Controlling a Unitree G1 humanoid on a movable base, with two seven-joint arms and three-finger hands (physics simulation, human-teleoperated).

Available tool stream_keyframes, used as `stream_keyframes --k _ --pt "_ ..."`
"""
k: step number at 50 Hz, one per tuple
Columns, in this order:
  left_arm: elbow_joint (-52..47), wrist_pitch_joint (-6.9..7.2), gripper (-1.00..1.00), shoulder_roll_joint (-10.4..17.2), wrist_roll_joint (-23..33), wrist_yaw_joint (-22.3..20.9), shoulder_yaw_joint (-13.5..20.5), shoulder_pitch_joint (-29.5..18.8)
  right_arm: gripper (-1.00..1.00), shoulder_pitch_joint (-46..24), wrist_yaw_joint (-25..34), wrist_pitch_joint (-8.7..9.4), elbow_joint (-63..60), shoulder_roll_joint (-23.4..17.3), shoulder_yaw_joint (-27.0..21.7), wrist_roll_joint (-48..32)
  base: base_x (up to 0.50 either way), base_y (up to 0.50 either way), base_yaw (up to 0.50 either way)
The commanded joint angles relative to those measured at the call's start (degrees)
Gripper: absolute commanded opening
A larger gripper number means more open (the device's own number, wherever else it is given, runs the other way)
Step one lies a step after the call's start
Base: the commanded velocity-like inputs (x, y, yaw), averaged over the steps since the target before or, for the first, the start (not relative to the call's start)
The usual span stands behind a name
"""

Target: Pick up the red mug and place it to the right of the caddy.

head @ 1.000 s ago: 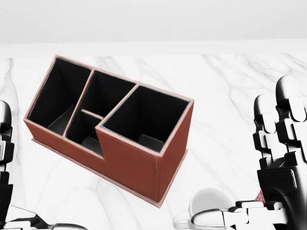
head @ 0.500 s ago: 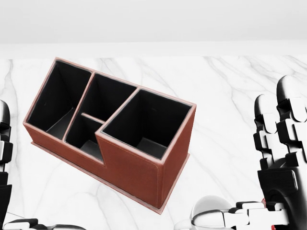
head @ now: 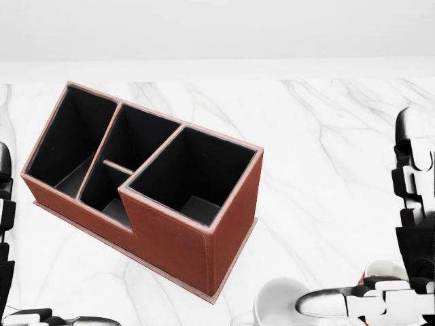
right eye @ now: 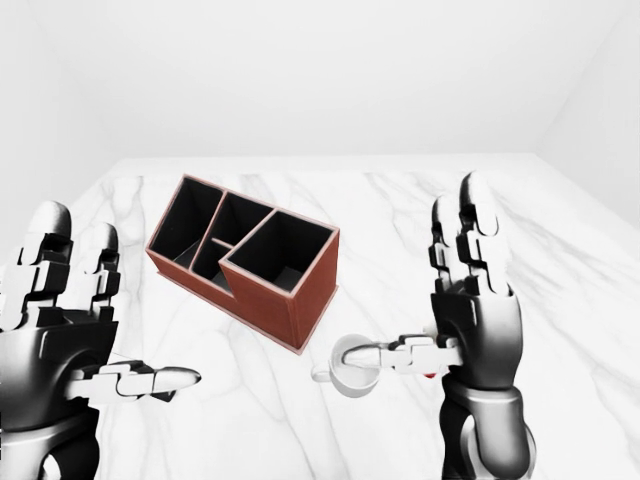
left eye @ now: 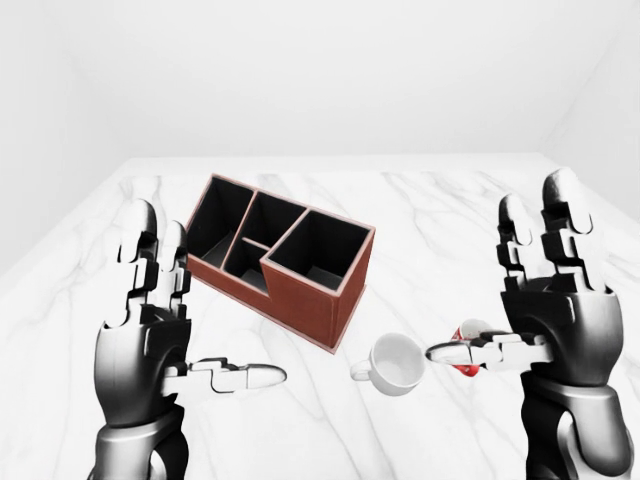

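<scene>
Both hands are raised upright over the white marble counter (left eye: 420, 215), palms turned inward toward each other. The left hand (left eye: 150, 320) stands near the left edge of the left-eye view, its two long fingers pointing up and its thumb stretched out sideways to the right, spread wide and holding nothing. The right hand (left eye: 545, 300) mirrors it on the right, fingers straight up and thumb reaching out to the left, likewise spread and empty.

The brown caddy (left eye: 285, 255) sits between the hands on the far side, turned at an angle, with dark compartments open to the top. Nearer, just right of the caddy's near corner, stands a white mug (left eye: 393, 364) with its handle to the left. The red mug (left eye: 466, 350) shows only as a small red patch with a pale rim, right of the white mug and mostly hidden behind the right thumb; whether the thumb touches it cannot be told.
</scene>
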Motion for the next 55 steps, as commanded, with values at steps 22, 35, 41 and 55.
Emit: stream_keyframes --k 22,35,41,55 --pt "0.4 0.00 1.00 -0.1 -0.1 -0.2 1.0 -0.7 1.00 -27.1 6.1 0.00 -5.4 -18.4 -23.1 3.9 0.00 0.00 0.00" --pt "0.1 0.00 1.00 -0.1 -0.3 -0.2 1.2 -0.8 1.00 -30.3 10.6 0.00 -2.7 -23.8 -24.7 0.7 0.00 0.00 0.00" --pt "0.7 0.00 1.00 -0.2 0.1 -0.1 0.9 -1.0 1.00 -30.0 12.7 0.00 -1.8 -25.2 -26.7 -0.4 0.00 0.00 0.00" --pt "0.4 0.00 1.00 -0.1 0.1 0.0 0.8 -0.8 1.00 -28.8 21.9 0.00 4.1 -27.5 -22.1 -13.4 0.00 0.00 0.00"
